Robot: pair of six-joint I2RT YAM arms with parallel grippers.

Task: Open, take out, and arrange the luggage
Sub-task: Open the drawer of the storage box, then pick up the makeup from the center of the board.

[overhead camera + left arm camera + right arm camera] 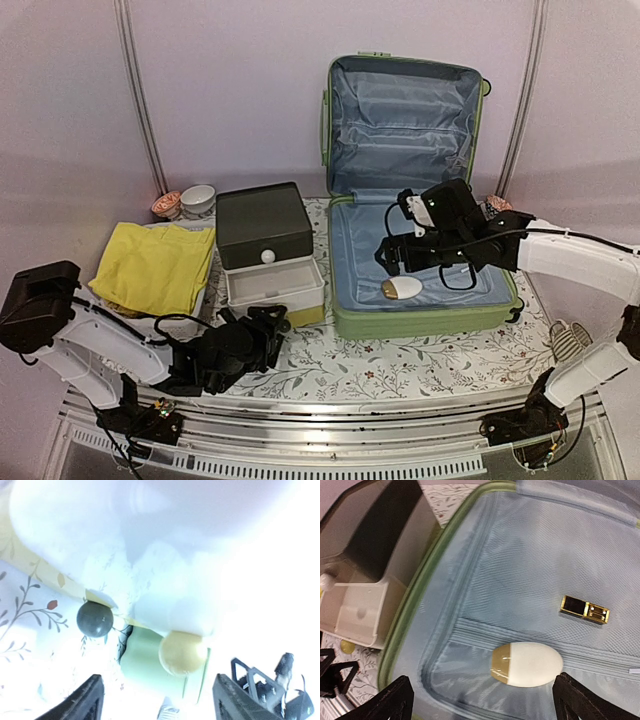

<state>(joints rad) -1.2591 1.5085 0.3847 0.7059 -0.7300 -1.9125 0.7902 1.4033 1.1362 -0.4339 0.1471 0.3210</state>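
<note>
From above: open luggage [430, 322] on the right half of the surface [400, 365], base flat, lid upright against the far wall. Over the base, right hand [388, 262], released, nothing in it, just on the far side of a white-and-gold oval [402, 288] lying on the lining. Low at the near side of a drawer box [265, 225], left hand [272, 322], left of the luggage. Yellow cloth [155, 265] farther left.

From the left wrist: much washed out by glare. Left hand [157, 705] released, fingers [85, 700] apart with nothing between. Dark knob [94, 619] and cream ball [182, 652] just ahead. Pale green block [142, 662] behind the ball: owner unclear.

From the right wrist: right hand [485, 705] spread wide above the oval [527, 664], not touching it. Small gold-and-black piece [585, 609] farther in, green rim [415, 605] to the left.

Judged from this: shell rigid, bulky, likely heavy for one arm and smooth enough to slip. Better gripped at the thin rim than on the ribbed face. Lining soft, likely to bunch. Oval rounded and glossy, so best pinched across the short axis, near the middle.
</note>
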